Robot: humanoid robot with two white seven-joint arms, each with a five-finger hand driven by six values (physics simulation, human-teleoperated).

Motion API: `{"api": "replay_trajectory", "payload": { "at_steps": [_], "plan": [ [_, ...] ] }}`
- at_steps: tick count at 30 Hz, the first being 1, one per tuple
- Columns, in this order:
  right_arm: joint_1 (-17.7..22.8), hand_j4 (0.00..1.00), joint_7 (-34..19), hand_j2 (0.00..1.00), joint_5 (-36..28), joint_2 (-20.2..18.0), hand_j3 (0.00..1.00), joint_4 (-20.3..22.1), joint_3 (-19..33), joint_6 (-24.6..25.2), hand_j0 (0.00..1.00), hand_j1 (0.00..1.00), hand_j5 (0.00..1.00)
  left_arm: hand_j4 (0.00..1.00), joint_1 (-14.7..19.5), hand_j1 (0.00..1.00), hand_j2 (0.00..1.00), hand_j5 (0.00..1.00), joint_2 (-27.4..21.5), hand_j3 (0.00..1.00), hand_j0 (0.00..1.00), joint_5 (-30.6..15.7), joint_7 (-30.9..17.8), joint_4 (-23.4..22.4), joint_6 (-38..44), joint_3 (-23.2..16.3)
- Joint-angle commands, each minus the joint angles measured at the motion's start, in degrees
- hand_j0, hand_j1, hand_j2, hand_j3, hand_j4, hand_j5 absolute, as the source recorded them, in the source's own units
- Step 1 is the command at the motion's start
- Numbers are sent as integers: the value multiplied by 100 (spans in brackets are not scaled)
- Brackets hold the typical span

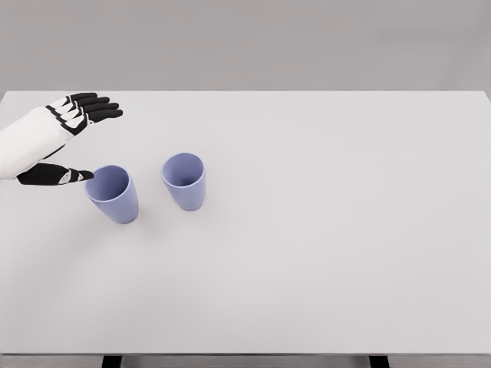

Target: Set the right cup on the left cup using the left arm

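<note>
Two lavender-blue cups stand upright on the white table [322, 230]. The left cup [113, 194] is near the table's left side, and the right cup [184, 181] stands a short gap to its right. My left hand [77, 138] comes in from the left edge, up and to the left of the left cup. Its fingers [96, 107] are spread and its thumb [65, 175] points toward the left cup's rim, almost touching it. The hand holds nothing. The right arm is out of view.
The table's far edge runs across the top against a grey wall. Its front edge lies along the bottom of the view, with dark legs showing below it.
</note>
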State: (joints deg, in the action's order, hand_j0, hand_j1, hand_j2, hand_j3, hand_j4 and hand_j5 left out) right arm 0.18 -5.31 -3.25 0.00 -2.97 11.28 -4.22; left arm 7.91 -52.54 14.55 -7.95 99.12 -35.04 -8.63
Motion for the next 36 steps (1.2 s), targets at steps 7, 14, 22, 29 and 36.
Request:
{"api": "replay_trajectory", "payload": {
  "at_steps": [7,14,22,29,36],
  "plan": [
    [0,100,-5,100,0,0,100,-10,-3,0,100,100,100,100,0,100,100,100,-2,100,100,-31,-5,2,4,1],
    [0,100,-5,100,0,0,100,-10,6,0,100,100,100,100,202,100,100,100,332,100,100,390,4,90,4,-8],
    [0,100,-5,100,0,0,100,-10,6,0,100,100,100,99,1134,99,99,99,-10,99,99,-777,-2705,99,4,1],
    [0,100,-5,100,0,0,100,-10,6,0,100,100,100,100,2276,100,100,100,236,100,100,-1096,-2705,143,2035,-473],
    [0,100,-5,100,0,0,100,-10,6,0,100,100,100,100,3725,100,100,100,-19,100,100,-1525,-2705,81,2247,-3390]
  ]
}}
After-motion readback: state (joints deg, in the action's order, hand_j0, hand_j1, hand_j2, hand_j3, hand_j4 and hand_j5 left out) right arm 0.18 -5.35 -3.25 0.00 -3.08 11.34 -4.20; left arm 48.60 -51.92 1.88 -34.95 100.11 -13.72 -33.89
